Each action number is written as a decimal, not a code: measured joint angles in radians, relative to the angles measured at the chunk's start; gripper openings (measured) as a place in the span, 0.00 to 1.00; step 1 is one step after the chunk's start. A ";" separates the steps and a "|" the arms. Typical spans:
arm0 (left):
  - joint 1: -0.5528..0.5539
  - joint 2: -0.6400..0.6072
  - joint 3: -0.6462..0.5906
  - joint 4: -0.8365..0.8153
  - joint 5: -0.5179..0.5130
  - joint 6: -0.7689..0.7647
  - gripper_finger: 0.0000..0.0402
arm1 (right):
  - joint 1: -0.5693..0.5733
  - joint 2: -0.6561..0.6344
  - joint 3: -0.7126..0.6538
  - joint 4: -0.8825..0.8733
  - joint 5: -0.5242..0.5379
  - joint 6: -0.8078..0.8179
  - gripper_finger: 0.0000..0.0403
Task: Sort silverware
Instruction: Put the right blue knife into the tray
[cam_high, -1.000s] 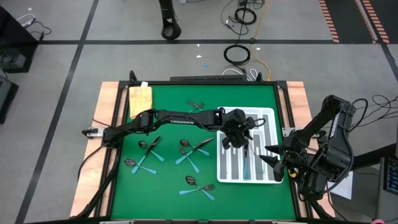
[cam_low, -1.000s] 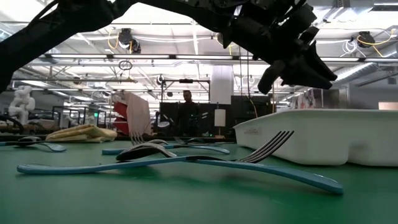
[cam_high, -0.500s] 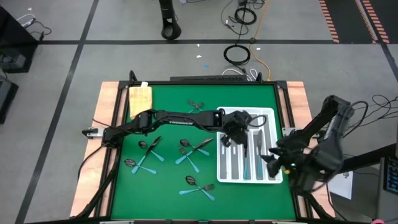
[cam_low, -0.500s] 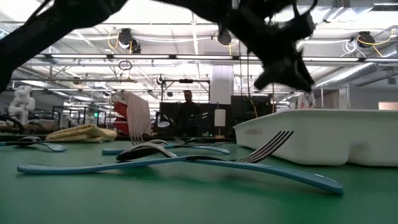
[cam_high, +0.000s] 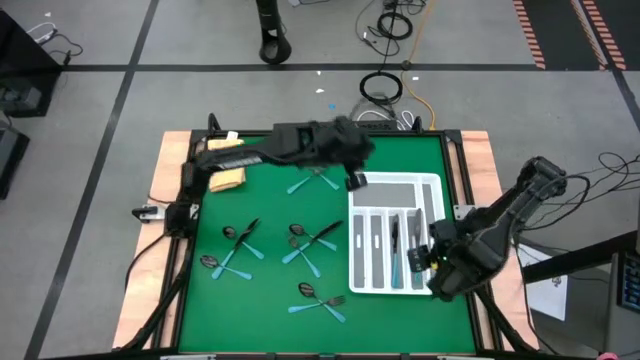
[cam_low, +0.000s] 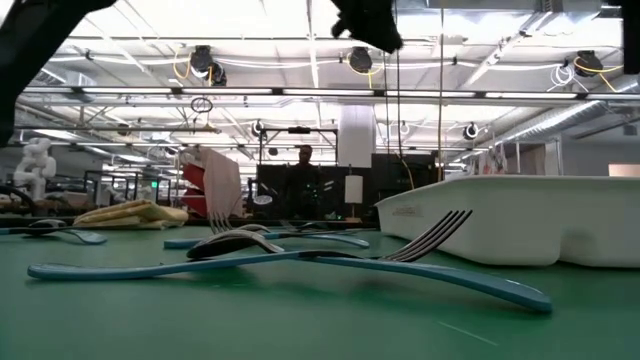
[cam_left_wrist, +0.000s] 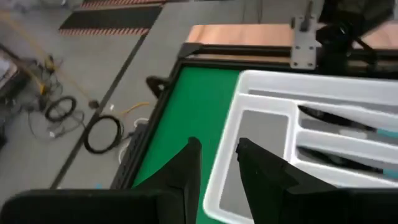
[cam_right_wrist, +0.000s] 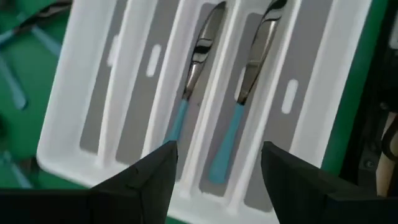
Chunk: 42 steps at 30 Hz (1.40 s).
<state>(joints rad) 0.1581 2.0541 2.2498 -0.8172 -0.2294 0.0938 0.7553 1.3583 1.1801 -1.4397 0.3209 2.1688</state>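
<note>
left claw (cam_low: 368, 22): cut off by the low view's top edge, fingers still seen there
tray (cam_right_wrist: 118, 106) beyond the right claw (cam_right_wrist: 217, 163): far corners cropped
loose cutlery (cam_high: 305, 243): kinds too small to tell

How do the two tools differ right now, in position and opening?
The left tool sits at the tray's far left corner, above the green mat; the right tool hovers at the tray's near right end, over the two knives. The left tool's fingers stand narrowly apart; the right tool's fingers are spread wide. Both are empty.
</note>
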 joint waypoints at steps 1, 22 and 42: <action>0.016 -0.021 -0.001 -0.029 0.009 -0.008 0.28 | -0.022 0.001 0.000 0.000 -0.007 0.000 0.54; 0.168 -0.131 -0.001 -0.168 0.020 0.051 0.28 | -0.184 0.002 -0.295 0.303 -0.018 -0.008 0.54; 0.208 -0.131 -0.001 -0.164 0.019 0.104 0.28 | -0.268 0.001 -0.433 0.406 -0.038 -0.011 0.54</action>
<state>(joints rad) 0.3660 1.9232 2.2486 -0.9813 -0.2104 0.1974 0.4870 1.3595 0.7470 -1.0338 0.2825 2.1574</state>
